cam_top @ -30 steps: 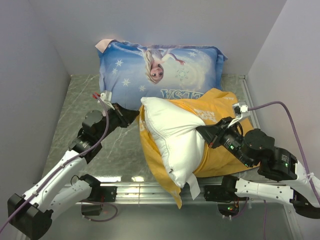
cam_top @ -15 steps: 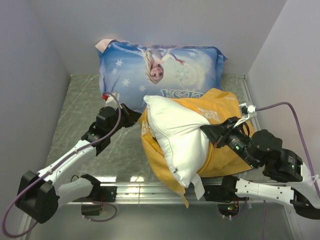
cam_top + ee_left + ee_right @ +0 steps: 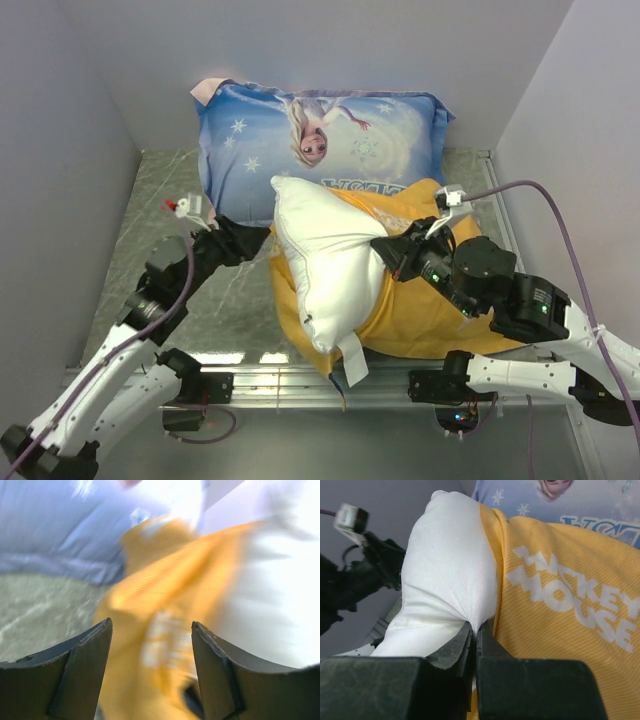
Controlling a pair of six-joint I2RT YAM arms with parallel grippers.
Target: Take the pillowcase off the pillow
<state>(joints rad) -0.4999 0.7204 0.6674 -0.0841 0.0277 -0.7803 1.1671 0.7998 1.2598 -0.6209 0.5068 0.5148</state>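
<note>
The white pillow (image 3: 322, 262) sticks out of the yellow-orange pillowcase (image 3: 430, 312) in the middle of the table, with its tag (image 3: 352, 360) hanging at the near edge. My right gripper (image 3: 385, 255) is shut on a pinch of the pillow (image 3: 447, 575), right beside the pillowcase (image 3: 560, 600) with its white "Mickey Mouse" lettering. My left gripper (image 3: 262, 238) stands open just left of the pillow. In the left wrist view the left gripper (image 3: 151, 625) has nothing between its fingers, and the blurred pillowcase (image 3: 150, 605) lies beyond them.
A light blue Elsa-print pillow (image 3: 320, 135) leans at the back against the wall, touching the pillowcase's far edge. Grey walls close in left, back and right. A metal rail (image 3: 260, 380) runs along the near table edge.
My left gripper has opened, let go of the pillowcase's edge and drawn back to the left. My right gripper has dragged the pillow left and farther out of the case.
</note>
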